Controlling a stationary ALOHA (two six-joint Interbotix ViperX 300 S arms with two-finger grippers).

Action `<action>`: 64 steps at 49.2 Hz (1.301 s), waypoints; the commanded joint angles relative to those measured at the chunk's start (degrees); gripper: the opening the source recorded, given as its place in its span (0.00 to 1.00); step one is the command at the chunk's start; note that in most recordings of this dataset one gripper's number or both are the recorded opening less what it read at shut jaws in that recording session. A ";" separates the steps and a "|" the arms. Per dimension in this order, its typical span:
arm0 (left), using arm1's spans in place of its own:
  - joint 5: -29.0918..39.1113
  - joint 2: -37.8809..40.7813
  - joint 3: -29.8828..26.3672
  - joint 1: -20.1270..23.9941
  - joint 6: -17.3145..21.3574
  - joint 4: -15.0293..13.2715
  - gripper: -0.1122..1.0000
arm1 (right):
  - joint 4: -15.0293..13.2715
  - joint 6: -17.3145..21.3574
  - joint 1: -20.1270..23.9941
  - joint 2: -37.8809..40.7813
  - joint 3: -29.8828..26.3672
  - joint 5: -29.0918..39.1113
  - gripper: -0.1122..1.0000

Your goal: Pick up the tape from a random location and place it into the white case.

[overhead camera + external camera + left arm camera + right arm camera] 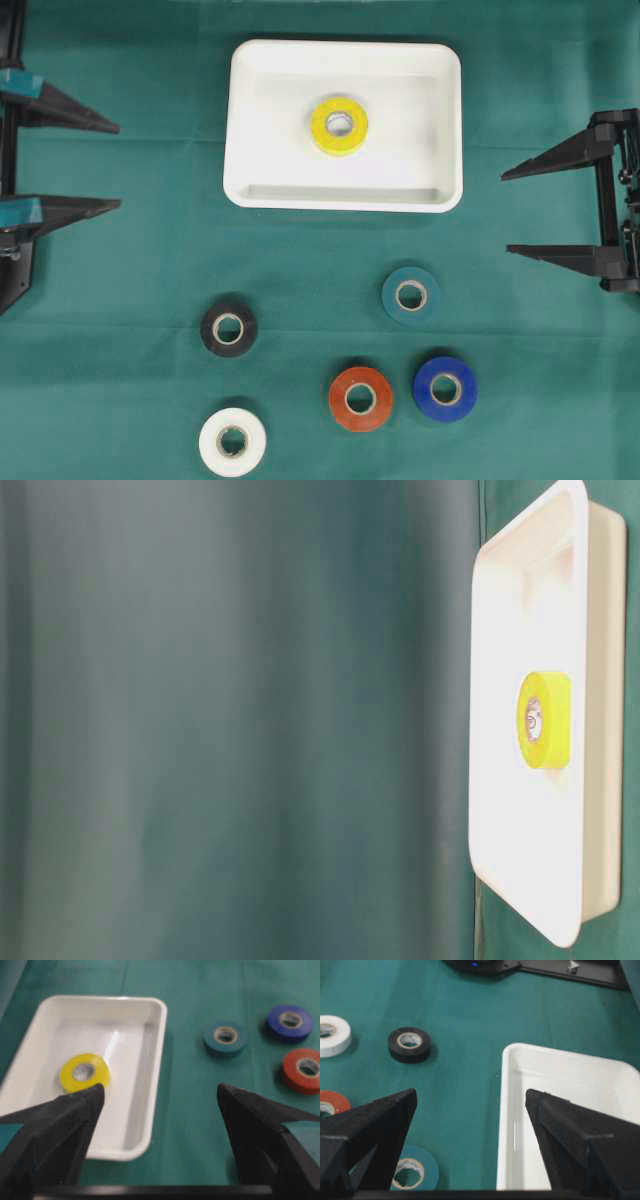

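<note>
The white case (pixel 255 110) lies at the top middle of the green cloth, with a yellow tape roll (pixel 339 125) flat inside it. The case (pixel 150 1080) and yellow roll (pixel 85 1072) also show in the left wrist view, and both show in the table-level view: case (pixel 500 630), roll (pixel 545 720). My left gripper (pixel 118 166) is open and empty at the left edge. My right gripper (pixel 504 213) is open and empty at the right edge. Both are well clear of the case.
Several rolls lie flat on the cloth below the case: teal (pixel 411 295), black (pixel 228 328), red (pixel 360 398), blue (pixel 445 388) and white (pixel 232 441). The right wrist view shows the case rim (pixel 506 1110) and the teal roll (pixel 415 1169).
</note>
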 commanded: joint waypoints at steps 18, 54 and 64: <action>-7.38 -4.31 7.56 -2.20 -0.26 -0.18 0.95 | -0.09 0.00 0.09 0.26 -0.79 0.88 0.91; -7.65 -4.39 7.56 -2.20 -0.26 -0.18 0.95 | 0.18 0.00 9.67 0.44 -1.05 1.41 0.91; -7.56 -4.31 7.56 -2.20 -0.26 -0.09 0.95 | 0.18 0.09 9.58 3.60 -2.20 -0.18 0.91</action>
